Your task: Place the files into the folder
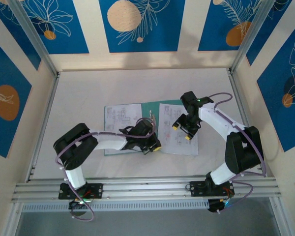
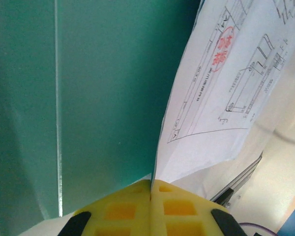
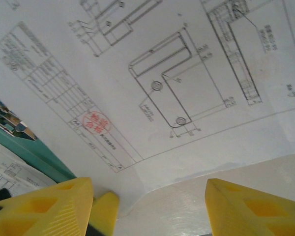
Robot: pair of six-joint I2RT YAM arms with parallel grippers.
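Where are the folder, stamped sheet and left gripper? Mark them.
folder (image 2: 103, 98): left wrist view, bare cover.
stamped sheet (image 3: 96, 123): right wrist view, on its stamp.
left gripper (image 2: 151, 183): left wrist view, between fingertips.

It looked like a robotics lab's test cell. Two arms, left (image 1: 108, 141) and right (image 1: 221, 123), were bolted to an aluminium rail (image 1: 147, 189) at the edge of a white table (image 1: 137, 88). Aluminium posts (image 1: 34, 37) and blue printed wall panels (image 1: 137, 24) boxed it in, and files (image 1: 119, 118) of engineering drawings lay on it.
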